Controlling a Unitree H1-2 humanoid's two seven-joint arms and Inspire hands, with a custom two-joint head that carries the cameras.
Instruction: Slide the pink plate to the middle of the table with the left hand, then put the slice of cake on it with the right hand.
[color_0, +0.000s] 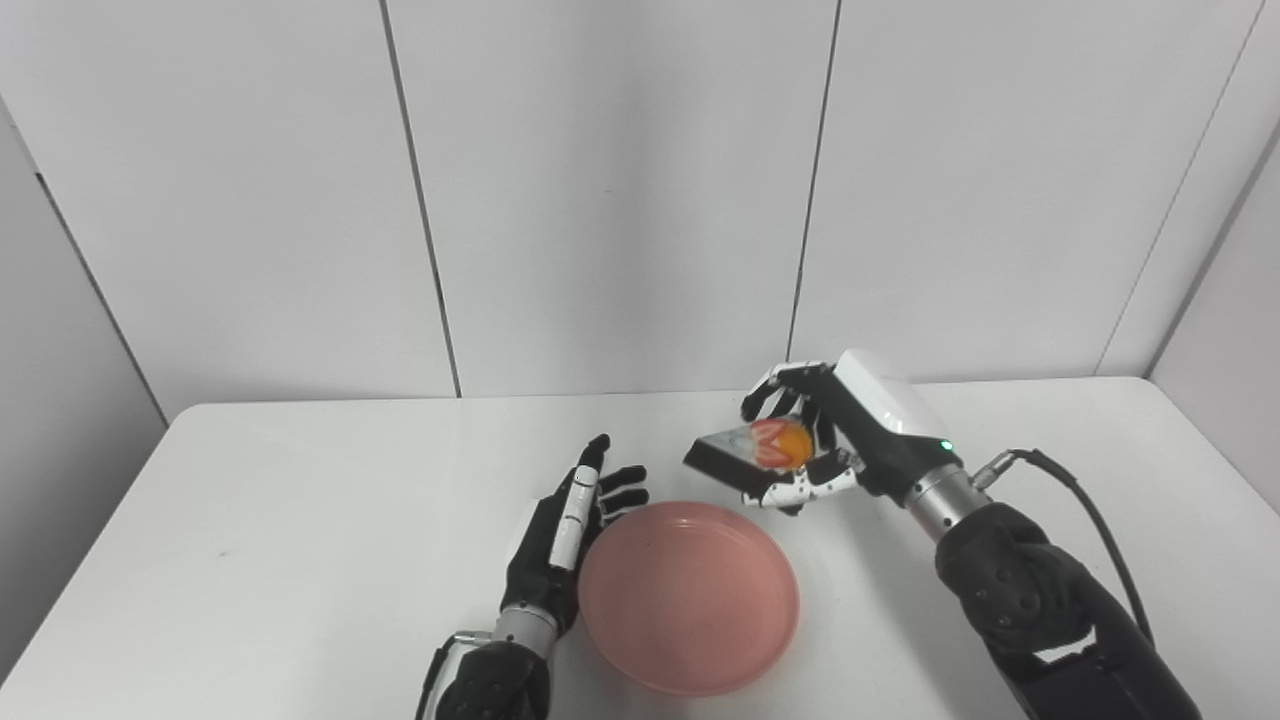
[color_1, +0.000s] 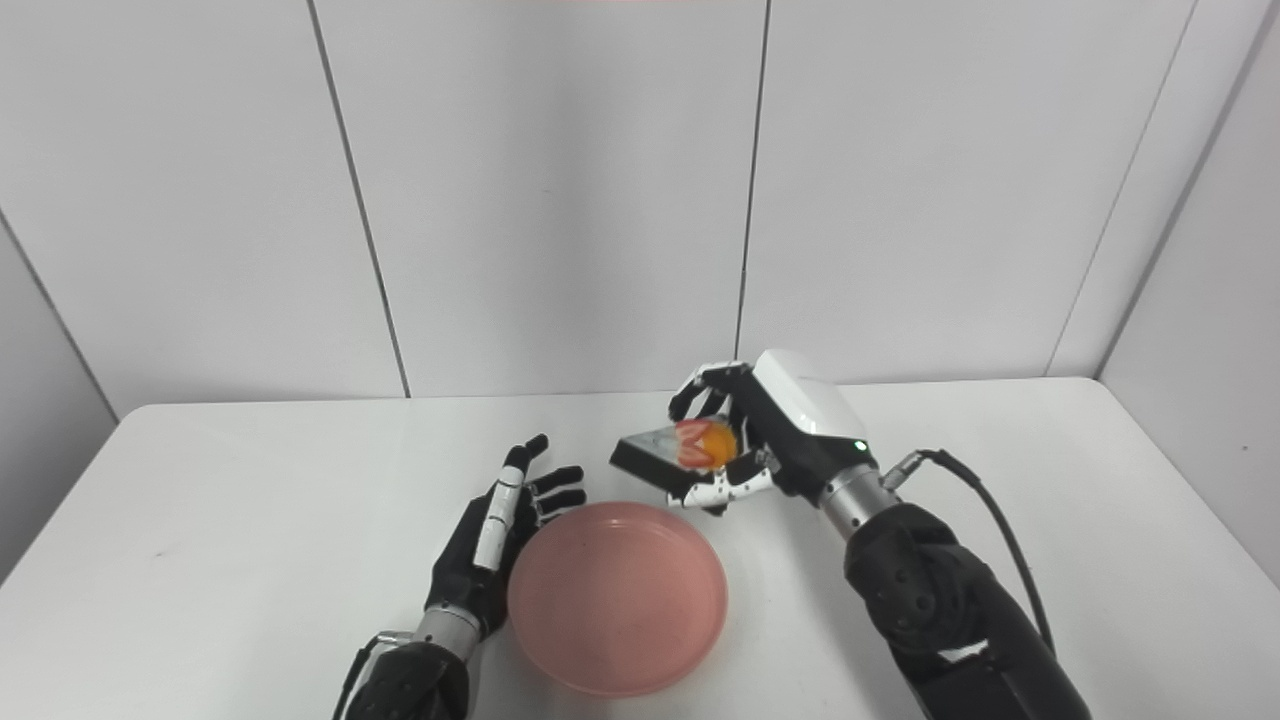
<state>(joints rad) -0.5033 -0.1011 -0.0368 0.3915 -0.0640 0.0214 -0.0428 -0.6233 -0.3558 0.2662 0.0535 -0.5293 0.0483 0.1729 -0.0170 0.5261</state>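
The pink plate (color_0: 688, 598) sits empty on the white table, near the front edge at the middle. My left hand (color_0: 570, 535) is open, fingers spread, resting against the plate's left rim. My right hand (color_0: 815, 440) is shut on the slice of cake (color_0: 760, 450), a dark wedge with red and orange fruit on top. It holds the cake in the air just behind the plate's far right rim, the tip pointing left. The same scene shows in the right eye view, with the cake (color_1: 685, 450) above the plate (color_1: 618, 598).
The white table (color_0: 300, 520) ends at grey wall panels behind. A black cable (color_0: 1080, 500) loops from my right forearm over the table's right side.
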